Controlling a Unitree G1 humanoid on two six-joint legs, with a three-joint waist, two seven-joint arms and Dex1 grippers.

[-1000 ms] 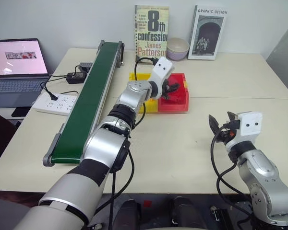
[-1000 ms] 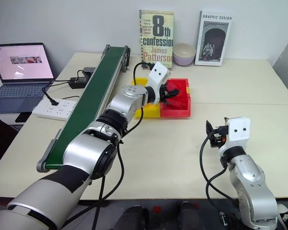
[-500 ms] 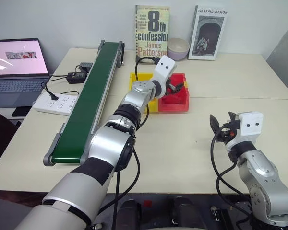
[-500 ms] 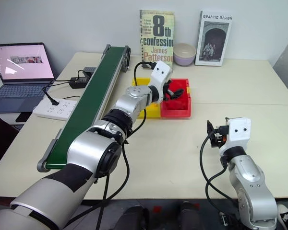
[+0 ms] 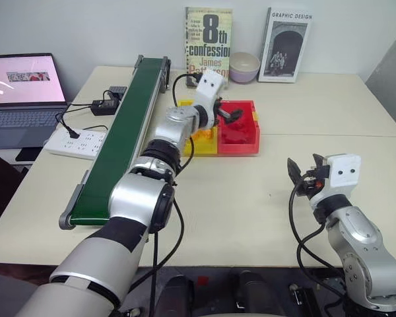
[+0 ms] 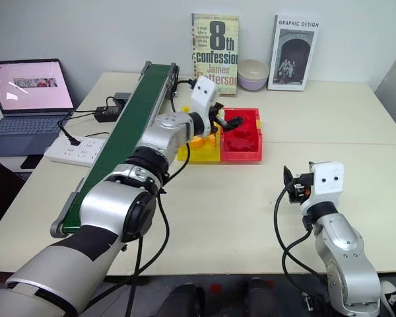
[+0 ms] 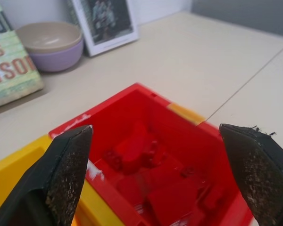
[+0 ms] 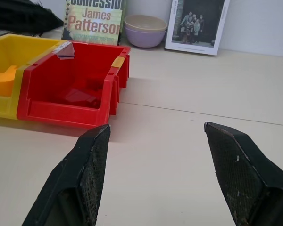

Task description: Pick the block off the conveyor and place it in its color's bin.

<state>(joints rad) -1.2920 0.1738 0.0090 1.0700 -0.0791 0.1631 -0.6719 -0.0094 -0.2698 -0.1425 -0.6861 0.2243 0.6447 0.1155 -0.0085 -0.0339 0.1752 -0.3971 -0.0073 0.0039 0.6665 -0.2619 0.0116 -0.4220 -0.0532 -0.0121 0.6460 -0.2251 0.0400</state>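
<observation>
The red bin (image 5: 241,140) sits mid-table, joined to a yellow bin (image 5: 201,144). Inside it a red block (image 7: 132,150) lies on the floor beside other red pieces (image 7: 172,202). My left gripper (image 5: 230,116) hovers open over the red bin's near-left wall, with nothing between its fingers (image 7: 68,165). The dark green conveyor (image 5: 122,135) runs along the table's left side. My right gripper (image 5: 303,173) hangs open above the table at the front right, holding nothing, and its wrist view faces the red bin (image 8: 75,96) from a distance.
Orange pieces (image 8: 2,80) lie in the yellow bin. Two books (image 5: 208,39) (image 5: 285,45) and a bowl (image 5: 244,66) stand against the back wall. A laptop (image 5: 23,92), power strip (image 5: 76,142) and cables lie left of the conveyor.
The left gripper went from part open, above the red bin, to open, then rose and drew back left toward the yellow bin. The right arm stayed still.
</observation>
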